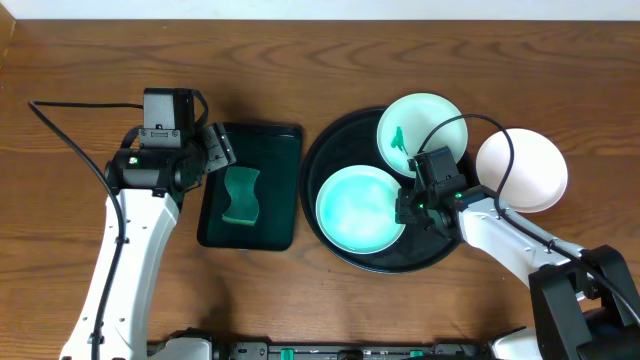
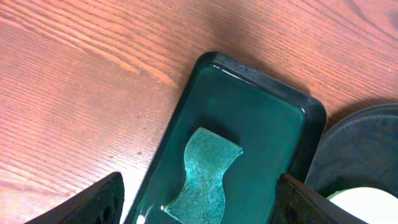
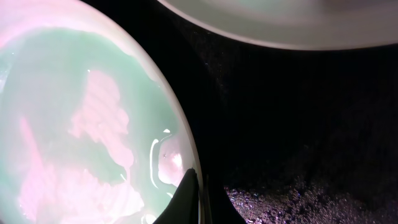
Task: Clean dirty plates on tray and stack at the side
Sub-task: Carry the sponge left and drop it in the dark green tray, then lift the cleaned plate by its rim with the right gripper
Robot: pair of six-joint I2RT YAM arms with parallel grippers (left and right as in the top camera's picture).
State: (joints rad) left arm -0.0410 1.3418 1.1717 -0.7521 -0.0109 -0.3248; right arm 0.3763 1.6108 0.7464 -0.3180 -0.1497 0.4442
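Front plate (image 1: 360, 208) showing glossy mint in black tray (image 1: 330, 140); R gripper (image 3: 188, 198) sitting at its rim, jaws together. L gripper (image 2: 199, 205) hanging wide apart over sponge (image 2: 205, 171).

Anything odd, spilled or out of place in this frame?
Yes: the far plate on the black tray has a green smear on its left side, and the near plate looks coated in a pale green film. No damage visible.

The overhead view looks straight down on the whole table (image 1: 60, 60). The left wrist view faces down on the green tray (image 2: 261, 121) from nearby; the right wrist view sits very close at a plate (image 3: 81, 124) rim. Overhead shows both.
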